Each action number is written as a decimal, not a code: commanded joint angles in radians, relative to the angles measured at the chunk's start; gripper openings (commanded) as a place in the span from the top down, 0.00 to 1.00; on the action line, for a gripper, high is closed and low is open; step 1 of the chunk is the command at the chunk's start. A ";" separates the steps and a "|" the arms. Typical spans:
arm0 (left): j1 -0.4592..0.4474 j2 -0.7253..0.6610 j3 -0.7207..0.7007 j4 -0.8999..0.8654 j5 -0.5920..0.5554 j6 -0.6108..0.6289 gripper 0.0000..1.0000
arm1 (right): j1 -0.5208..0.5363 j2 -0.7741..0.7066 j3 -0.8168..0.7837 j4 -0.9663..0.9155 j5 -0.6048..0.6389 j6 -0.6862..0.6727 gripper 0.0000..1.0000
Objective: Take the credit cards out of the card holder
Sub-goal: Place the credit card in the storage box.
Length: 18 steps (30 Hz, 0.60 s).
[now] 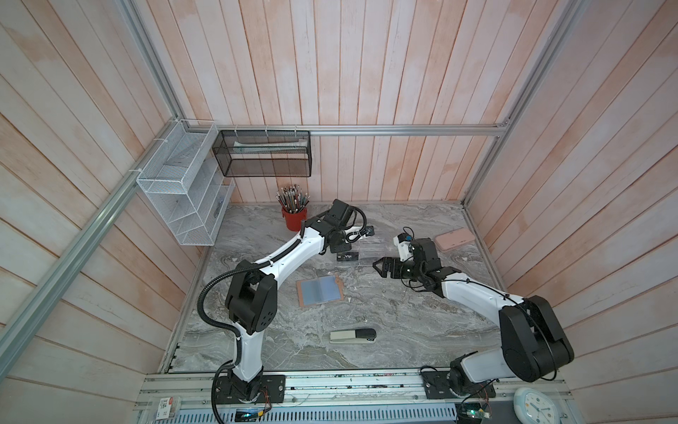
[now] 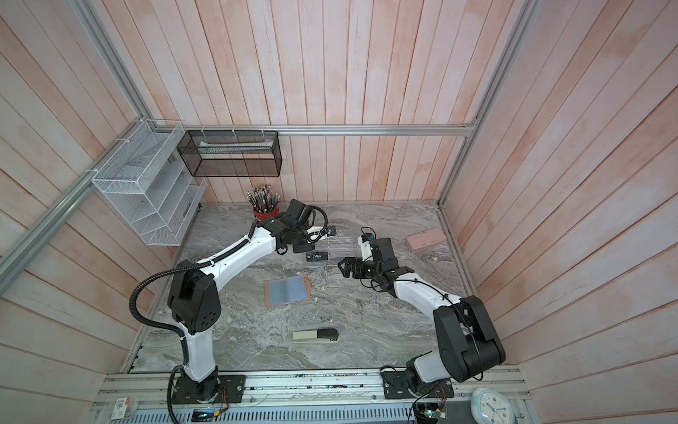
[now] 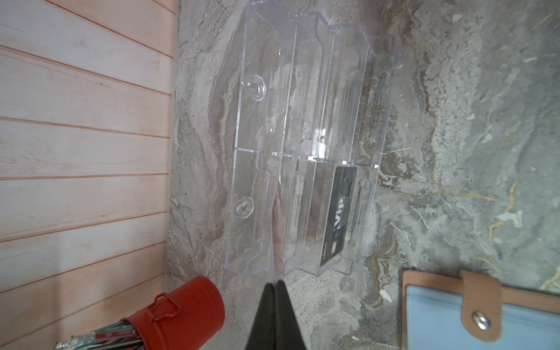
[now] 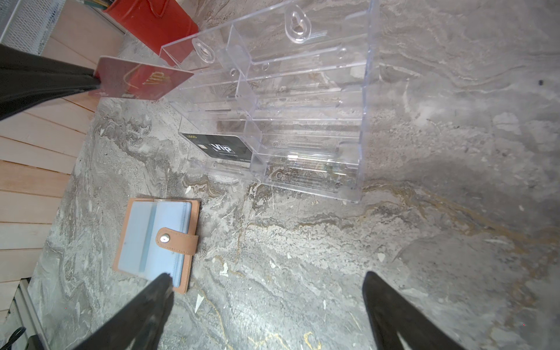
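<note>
**Red card pinched beside the rack, holder lying open**

In both top views the card holder (image 1: 319, 291) (image 2: 287, 290) lies open and flat in the middle of the table (image 1: 403, 323), with its bluish sleeves facing up. Behind it stands a clear rack (image 1: 361, 246), and the black card (image 1: 347, 256) sits in a front pocket on the rack's left half. The left arm (image 1: 290, 253) reaches to the rack's left end. The right pincer (image 1: 378, 267) hovers by the rack's right end, spread and empty.

In the right wrist view the right pincer's fingers (image 4: 394, 306) stand wide apart above bare table. The card holder lies apart from the rack, with its snap tab folded over the sleeves. The left pincer (image 4: 94, 80) is pinching one short edge of the red card (image 4: 142, 80). It holds the card in the air at the rack's end, close to a red cup (image 4: 151, 21). The black card leans in the front compartment, its "VIP" lettering readable.

In the left wrist view the left pincer's tips are pressed together. The red card shows only edge-on, as a thin line running from the tips toward the rack. A corner of the card holder, with its snap, lies near the rack without touching it.
</note>
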 commanded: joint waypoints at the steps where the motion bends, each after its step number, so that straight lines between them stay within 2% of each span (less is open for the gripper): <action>1: -0.004 0.019 0.030 0.011 0.029 0.055 1.00 | -0.006 0.006 -0.022 0.026 -0.018 0.014 0.02; 9: -0.008 0.054 0.069 -0.004 0.034 0.117 1.00 | -0.009 -0.005 -0.035 0.045 -0.025 0.025 0.02; 18: -0.012 0.073 0.057 -0.006 0.036 0.125 1.00 | -0.012 -0.004 -0.037 0.048 -0.026 0.022 0.02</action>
